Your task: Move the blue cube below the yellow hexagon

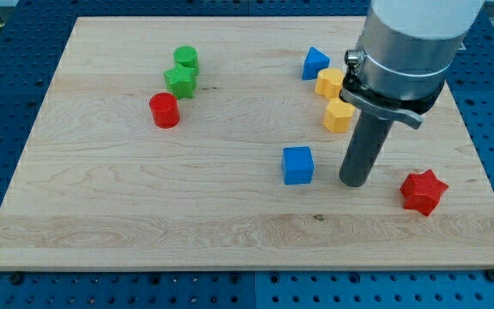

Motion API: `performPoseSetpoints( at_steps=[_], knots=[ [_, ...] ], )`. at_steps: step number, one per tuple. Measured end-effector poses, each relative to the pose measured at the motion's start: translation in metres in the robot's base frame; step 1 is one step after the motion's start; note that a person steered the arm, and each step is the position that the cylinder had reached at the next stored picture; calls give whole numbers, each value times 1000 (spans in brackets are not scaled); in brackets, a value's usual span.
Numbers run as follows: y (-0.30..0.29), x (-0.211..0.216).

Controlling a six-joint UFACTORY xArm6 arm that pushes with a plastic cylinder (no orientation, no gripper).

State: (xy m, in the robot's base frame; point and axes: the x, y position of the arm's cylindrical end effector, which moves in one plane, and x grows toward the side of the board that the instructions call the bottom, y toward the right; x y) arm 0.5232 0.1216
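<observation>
While the blue cube (298,165) sits near the middle of the wooden board (127,206), it is not yet below the yellow hexagon (339,114): it lies lower in the view but off to the view's left of it, so I judge the push itself undone. I have no jaws to open or close, only a rod, and my tip (353,182) rests on the board just beside the cube, on its right in the view, with a narrow gap between them. From this side I would shove the cube away from its goal, so I likely need to get round to its left first. A second yellow block (328,83) sits just above the hexagon.
</observation>
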Motion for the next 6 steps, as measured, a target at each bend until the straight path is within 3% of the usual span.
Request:
performPoseSetpoints(
  at_steps=[4, 6],
  knots=[
    [-88, 16],
    [-168, 19]
  ],
)
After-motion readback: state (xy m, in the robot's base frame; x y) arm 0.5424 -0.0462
